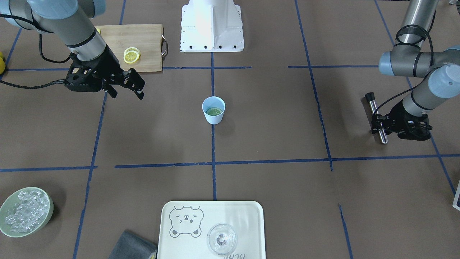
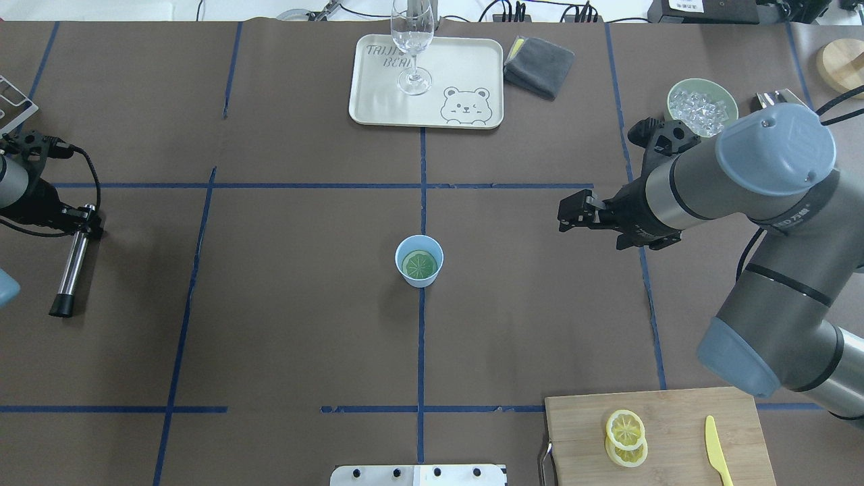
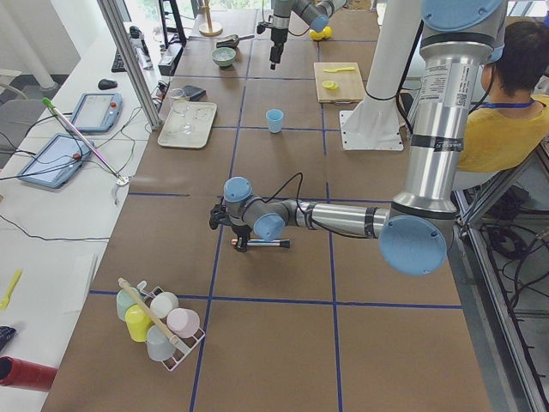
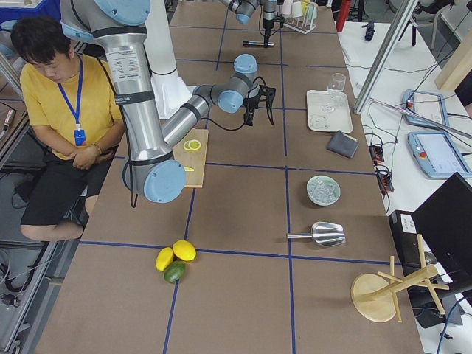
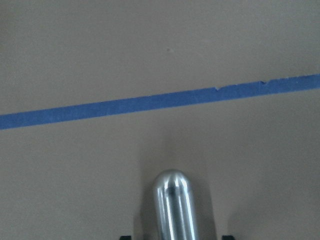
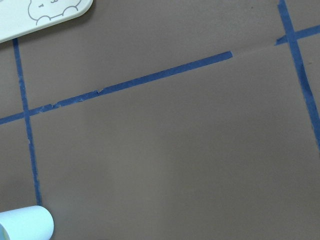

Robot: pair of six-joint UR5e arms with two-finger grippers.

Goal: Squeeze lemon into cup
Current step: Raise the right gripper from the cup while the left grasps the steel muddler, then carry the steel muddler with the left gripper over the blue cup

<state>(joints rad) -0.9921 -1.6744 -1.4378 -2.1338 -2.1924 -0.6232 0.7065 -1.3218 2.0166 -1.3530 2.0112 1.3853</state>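
Table (image 1: 287, 126) is brown w/ blue tape grid. R arm (image 2: 742, 175) reaches out over my right half of it; L arm (image 1: 424, 61) sits low at the far left end.

Board (image 1: 143, 39) is at the robot's edge, R side. Tray (image 1: 230, 216) w/ a bear print is at the operators' edge, about ctr. Bowl (image 1: 21, 233) w/ ice (image 1: 27, 210) is near that edge too, out to the R. Grey cloth (image 2: 540, 64) lies just beside the tray, between it and the bowl. Glass (image 2: 413, 40) stands upright on the tray.

Cup (image 1: 214, 119) stands upright at table ctr on the middle tape line, well apart from both grippers.

R gripper (image 1: 128, 94) hangs above the table between board and cup, fingers spread, nothing in them. Its wrist cam catches the cup's rim at the bottom-left corner.

L gripper (image 1: 378, 122) is closing round a metal rod (image 1: 373, 108), black cap at one end. The rod is about level w/ the table; can't tell if it touches.

Two slices (image 2: 626, 437) overlap on the board, and a yellow knife (image 2: 717, 451) lies beside them, apart.

Lemon (image 1: 214, 111) lies flat inside the cup, down at the bottom. It looks green through the open top.
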